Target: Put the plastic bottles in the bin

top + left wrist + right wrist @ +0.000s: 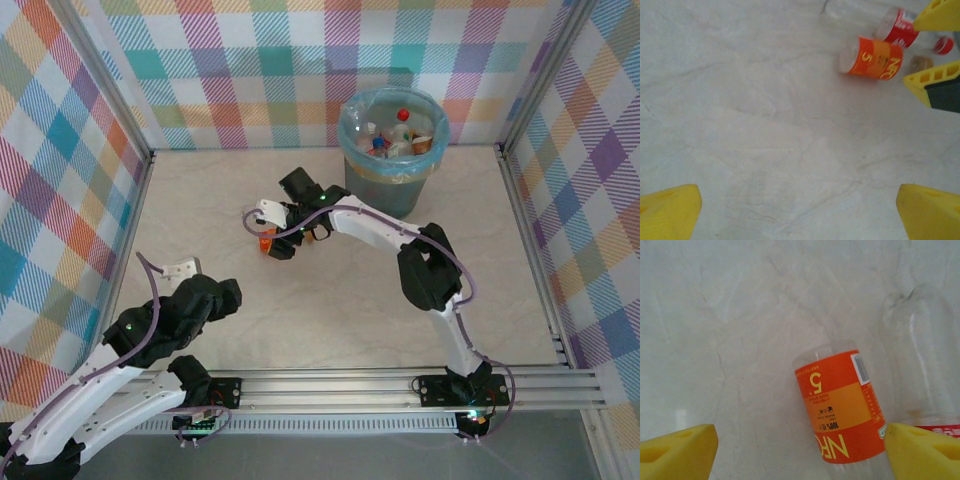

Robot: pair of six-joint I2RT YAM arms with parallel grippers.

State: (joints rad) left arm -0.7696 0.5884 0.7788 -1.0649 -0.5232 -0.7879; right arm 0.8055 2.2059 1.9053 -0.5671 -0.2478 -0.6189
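Clear orange-labelled bottle (842,407) lying on its side, clear red-labelled bottle (900,27) lying just beside it, blue-lined bin (392,190) standing upright, holding several bottles (398,135)

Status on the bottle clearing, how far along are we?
Done: several bottles sit in the bin. In hand: nothing gripped; right pincer is open above the orange-label bottle. Left to do: that one and the red-label bottle beside it on the table. The left pincer is open over bare table.
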